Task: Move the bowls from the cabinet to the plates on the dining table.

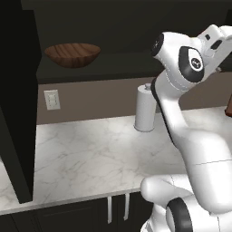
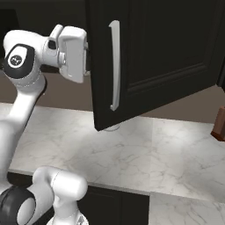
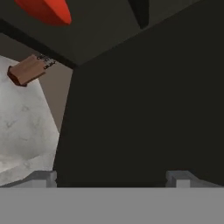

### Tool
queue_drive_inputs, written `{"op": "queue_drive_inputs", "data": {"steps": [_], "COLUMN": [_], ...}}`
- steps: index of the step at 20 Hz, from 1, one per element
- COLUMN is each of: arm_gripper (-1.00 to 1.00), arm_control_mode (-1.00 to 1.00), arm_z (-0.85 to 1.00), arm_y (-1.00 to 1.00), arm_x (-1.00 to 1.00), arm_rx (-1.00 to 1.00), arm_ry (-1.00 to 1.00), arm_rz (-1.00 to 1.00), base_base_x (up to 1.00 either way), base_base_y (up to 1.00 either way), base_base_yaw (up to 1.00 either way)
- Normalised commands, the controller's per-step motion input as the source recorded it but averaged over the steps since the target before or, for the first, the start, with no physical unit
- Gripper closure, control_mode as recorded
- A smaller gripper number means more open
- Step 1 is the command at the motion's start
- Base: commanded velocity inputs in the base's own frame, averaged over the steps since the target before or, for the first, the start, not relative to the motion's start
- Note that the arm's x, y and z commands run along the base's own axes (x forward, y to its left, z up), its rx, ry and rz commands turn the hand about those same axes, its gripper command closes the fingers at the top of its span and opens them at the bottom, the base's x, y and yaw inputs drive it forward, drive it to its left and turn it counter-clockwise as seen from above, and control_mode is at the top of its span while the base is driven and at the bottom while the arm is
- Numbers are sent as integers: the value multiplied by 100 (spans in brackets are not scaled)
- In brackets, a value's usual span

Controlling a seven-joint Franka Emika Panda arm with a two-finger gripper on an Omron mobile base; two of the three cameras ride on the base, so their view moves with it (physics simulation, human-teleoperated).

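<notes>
The wide dark-brown wooden bowl (image 1: 72, 55) sits on the shelf inside the near-black wall cabinet (image 1: 95, 70), above my grey-veined white marble counter (image 1: 86, 154). A white paper-towel roll (image 1: 145, 108) stands on the counter against the wall, right of the bowl. The cabinet's panelled door (image 2: 154, 57) hangs open just right of my hand (image 2: 86, 55).

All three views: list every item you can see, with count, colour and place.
wooden bowl: one, dark brown, on the open cabinet's shelf.
red bowl: one, glossy red, on the cabinet shelf in the hand view.
cabinet: one, near-black, above the counter, doors swung open.
door handle: one, silver, on the open door.
paper towel roll: one, white, on the counter by the wall.
knife block: one, brown, on the counter.
wall outlet: one, pale, on the backsplash.
counter: one, white marble.
gripper: one, open, holding nothing, facing the door.
</notes>
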Motion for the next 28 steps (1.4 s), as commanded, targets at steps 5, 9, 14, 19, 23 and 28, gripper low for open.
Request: {"op": "queue_drive_inputs", "data": {"steps": [5, 9, 14, 19, 23, 28], "arm_gripper": [-100, -100, -100, -100, -100, -100], "arm_control_mode": [-100, -100, -100, -100, -100, -100], "arm_z": [0, 0, 0, 0, 0, 0], "arm_y": [-23, -28, -42, -50, -40, -40], "arm_x": [87, 59, 0, -9, -6, -21], "arm_rx": [0, 0, 0, 0, 0, 0], "arm_ry": [0, 0, 0, 0, 0, 0], "arm_rz": [0, 0, -6, -13, -10, -7], "base_base_x": [0, 0, 0, 0, 0, 0], "base_base_y": [0, 0, 0, 0, 0, 0], "base_base_yaw": [0, 0, 0, 0, 0, 0]}}
